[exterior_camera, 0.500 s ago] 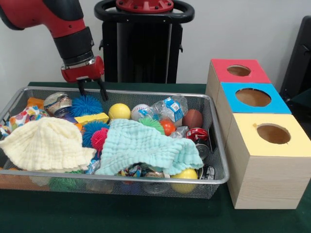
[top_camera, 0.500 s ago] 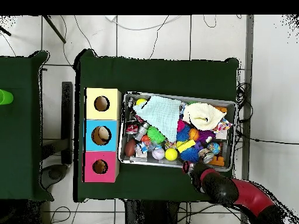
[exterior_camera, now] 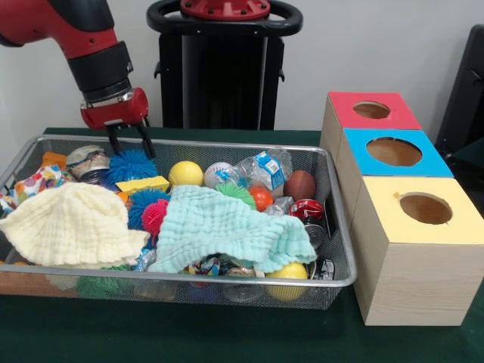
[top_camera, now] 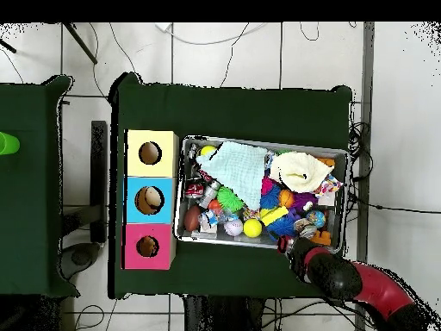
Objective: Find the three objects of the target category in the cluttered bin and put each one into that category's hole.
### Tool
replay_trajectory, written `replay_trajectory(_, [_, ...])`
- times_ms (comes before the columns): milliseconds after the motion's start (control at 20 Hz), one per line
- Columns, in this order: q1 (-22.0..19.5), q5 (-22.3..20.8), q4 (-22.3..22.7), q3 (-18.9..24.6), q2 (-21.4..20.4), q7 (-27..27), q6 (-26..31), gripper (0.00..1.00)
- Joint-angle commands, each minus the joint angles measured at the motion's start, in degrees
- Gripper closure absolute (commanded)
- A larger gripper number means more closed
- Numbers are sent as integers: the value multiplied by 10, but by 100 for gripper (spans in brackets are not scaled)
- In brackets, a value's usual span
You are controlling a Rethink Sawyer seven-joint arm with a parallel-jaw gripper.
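Front view: wide shallow silver wire-mesh bin resting on the dark green surface, crammed with clutter. Red and black arm reaching down from the upper left, black two-fingered pincer hanging just above the bin's far left rim, fingers apart and holding nothing. Directly beneath it, a spiky blue rubber ball, with a flat yellow block just in front. Further right along the far side: smooth yellow ball, white baseball, crumpled clear plastic bottle with blue label, small brown football. Cream knitted cloth draped over the near left, pale mint muslin cloth spread across the middle. To the right of the bin, three pale wooden boxes in a row; farthest one red-faced, its round hole open upward, well apart from the pincer. Overhead view: same bin centred on the green surface, round hole of the red-faced box at lower left of the bin, pincer poised over the bin's bottom rim toward its right end.
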Motion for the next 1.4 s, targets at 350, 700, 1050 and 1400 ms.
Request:
replay_trajectory(350, [54,-110,-112,-3,-16,-54,-12,0])
replay_trajectory(700, [34,-152,-131,24,40,-46,-56,0])
replay_trajectory(1050, [29,-177,-131,34,50,-26,-85,0])
replay_trajectory(1400, [36,-185,-132,30,45,-18,-84,0])
